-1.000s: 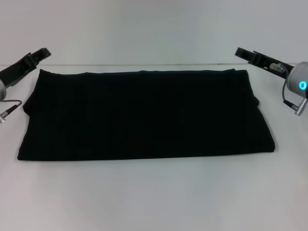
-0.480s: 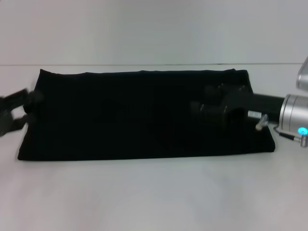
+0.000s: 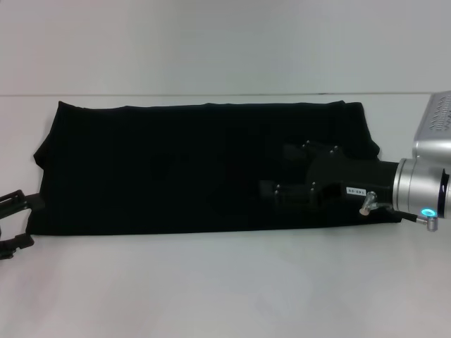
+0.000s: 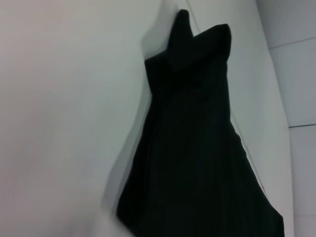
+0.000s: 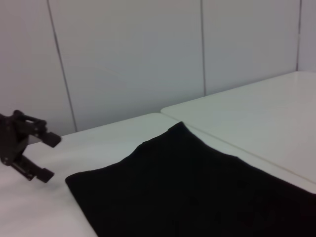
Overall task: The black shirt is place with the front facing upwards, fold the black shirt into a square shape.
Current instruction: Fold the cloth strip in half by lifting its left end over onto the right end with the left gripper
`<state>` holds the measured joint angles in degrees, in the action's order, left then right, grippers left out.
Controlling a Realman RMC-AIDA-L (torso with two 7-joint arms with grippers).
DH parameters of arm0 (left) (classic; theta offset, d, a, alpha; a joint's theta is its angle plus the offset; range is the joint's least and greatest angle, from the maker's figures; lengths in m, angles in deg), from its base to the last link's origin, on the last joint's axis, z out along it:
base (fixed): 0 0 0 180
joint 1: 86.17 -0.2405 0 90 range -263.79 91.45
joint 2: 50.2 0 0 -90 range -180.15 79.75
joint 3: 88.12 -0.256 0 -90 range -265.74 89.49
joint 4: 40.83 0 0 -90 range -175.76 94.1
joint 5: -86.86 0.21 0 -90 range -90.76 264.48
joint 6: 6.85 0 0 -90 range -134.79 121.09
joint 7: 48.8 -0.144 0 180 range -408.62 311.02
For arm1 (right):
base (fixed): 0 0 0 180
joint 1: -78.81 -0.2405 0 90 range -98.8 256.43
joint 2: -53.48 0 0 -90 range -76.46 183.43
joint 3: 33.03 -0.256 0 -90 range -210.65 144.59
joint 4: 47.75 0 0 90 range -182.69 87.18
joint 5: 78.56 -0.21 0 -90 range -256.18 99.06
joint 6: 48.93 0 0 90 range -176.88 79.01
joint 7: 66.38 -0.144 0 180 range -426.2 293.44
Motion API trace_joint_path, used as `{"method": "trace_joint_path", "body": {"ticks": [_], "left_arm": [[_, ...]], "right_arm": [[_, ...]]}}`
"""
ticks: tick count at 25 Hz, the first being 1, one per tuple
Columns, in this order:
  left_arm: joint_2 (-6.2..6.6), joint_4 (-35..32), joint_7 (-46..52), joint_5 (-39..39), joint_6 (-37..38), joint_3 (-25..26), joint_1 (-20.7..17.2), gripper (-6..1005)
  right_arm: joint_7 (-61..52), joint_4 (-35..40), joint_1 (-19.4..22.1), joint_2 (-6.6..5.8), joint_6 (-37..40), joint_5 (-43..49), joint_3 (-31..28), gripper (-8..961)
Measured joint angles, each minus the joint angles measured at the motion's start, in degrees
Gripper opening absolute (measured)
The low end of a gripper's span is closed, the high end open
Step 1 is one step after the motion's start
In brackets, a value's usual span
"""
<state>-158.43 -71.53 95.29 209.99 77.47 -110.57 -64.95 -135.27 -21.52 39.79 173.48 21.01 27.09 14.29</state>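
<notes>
- The black shirt (image 3: 204,165) lay flat on the white counter (image 3: 225,289) as a wide folded band, no print showing, its long edges running left to right.
- The right tool (image 3: 271,176) reached in from the right, low over the shirt's right half, its two fingers spread apart and gripping nothing.
- The left tool (image 3: 17,222) sat at the counter's left edge, just beside the shirt's near-left corner, its fingers parted and empty.
- In the right wrist view, the left tool (image 5: 47,157) stood just off the shirt's corner (image 5: 74,180).
</notes>
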Motion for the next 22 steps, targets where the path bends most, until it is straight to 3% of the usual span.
{"method": "trace_joint_path", "body": {"ticks": [4,22], "left_arm": [[0.09,1.27,1.14,0.12,-2.09,-0.17,0.62,937],[0.36,3.97,4.95,3.09,-7.87,0.09,2.57,937]], "right_arm": [[0.02,-0.31,-0.07,0.02,-0.61,-0.01,1.41,954],[0.46,-1.61,0.53,-0.03,-0.64,-0.32,1.72,949]]}}
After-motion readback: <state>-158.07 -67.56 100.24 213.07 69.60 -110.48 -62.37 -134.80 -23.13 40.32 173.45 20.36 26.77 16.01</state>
